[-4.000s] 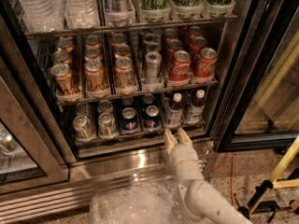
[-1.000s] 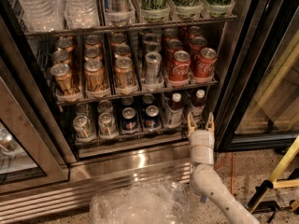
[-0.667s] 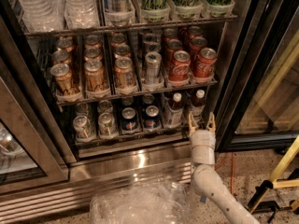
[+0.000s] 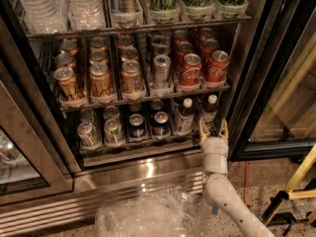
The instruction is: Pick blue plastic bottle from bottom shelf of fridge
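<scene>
- Plastic bottle [image 4: 209, 108] on the bottom shelf [image 4: 138, 146] isn't grabbed yet; the gripper [image 4: 213, 129] sits just in front of it, spread and empty.
- Next up: ease forward and clamp it.

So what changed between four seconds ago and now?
The gripper shifted right, from in front of the left bottle to in front of the right bottle, fingers open, holding nothing. Both bottles and the cans on the bottom shelf stayed put.

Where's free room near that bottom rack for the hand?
Only the bare steel ledge under the bottom shelf, left of the open hand at its right end. The shelf's lanes are crowded with cans and bottles.
</scene>
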